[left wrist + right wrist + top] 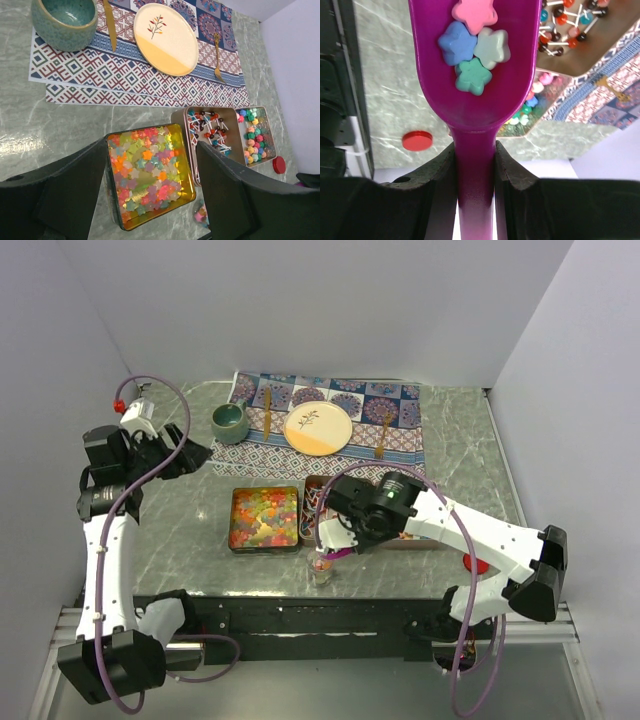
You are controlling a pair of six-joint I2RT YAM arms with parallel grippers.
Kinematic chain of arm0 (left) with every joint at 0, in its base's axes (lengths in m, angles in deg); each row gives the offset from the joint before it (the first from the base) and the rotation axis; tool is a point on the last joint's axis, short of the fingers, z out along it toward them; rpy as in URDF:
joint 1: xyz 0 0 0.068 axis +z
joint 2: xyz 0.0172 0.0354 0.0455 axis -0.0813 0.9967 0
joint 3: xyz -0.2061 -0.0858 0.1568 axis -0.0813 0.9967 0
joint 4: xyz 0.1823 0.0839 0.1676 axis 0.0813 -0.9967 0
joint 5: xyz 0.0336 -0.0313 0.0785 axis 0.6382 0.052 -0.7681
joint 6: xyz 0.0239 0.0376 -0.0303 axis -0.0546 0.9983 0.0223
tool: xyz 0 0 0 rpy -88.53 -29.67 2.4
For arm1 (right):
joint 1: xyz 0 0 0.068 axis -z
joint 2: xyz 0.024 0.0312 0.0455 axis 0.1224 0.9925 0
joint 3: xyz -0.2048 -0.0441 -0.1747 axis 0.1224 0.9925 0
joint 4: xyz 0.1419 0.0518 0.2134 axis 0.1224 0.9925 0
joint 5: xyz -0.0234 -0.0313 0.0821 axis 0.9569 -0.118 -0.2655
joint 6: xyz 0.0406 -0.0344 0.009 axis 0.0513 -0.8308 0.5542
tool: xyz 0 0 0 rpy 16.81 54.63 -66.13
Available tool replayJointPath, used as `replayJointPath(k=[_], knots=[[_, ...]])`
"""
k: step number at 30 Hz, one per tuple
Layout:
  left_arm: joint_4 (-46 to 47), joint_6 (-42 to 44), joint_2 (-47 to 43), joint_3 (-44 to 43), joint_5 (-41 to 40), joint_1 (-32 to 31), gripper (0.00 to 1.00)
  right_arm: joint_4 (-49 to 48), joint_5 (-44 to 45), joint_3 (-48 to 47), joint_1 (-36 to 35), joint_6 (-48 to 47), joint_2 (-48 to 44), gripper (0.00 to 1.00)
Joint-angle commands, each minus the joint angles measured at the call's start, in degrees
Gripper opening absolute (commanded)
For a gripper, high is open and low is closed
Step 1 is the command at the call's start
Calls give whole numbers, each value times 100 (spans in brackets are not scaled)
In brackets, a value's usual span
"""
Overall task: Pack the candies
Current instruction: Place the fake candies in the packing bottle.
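Over marbled worktop [190, 530], clamped in right end effector [474, 155]: glossy purple scoop [475, 102] cradling four matte star-shaped candies [470, 75]. Nearby, three shiny tins [186, 170] heaped with more: stars, tiny lollipops, pastel balls. Held wide apart: left end effector [151, 150].

Looked all over, no readable text, labels, brands or numbers anywhere in any of the views.

Rectangular metal tins [184, 170]: three; pastel star candies [472, 75] in magenta plastic scoop [475, 115]: four; round red lid [417, 140]: one.
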Motion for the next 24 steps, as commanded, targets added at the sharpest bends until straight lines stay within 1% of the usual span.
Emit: replayJointPath(k=[1, 6, 18, 24], knots=[[358, -99, -145, 89, 186, 30, 77, 556, 667, -246, -138, -202, 34, 0], [498, -160, -101, 133, 221, 30, 77, 556, 1045, -290, -349, -430, 8, 0], [727, -248, 83, 54, 274, 30, 77, 547, 1485, -395, -797, -764, -62, 0], [841, -389, 197, 19, 344, 39, 77, 547, 1687, -448, -877, -914, -115, 0]])
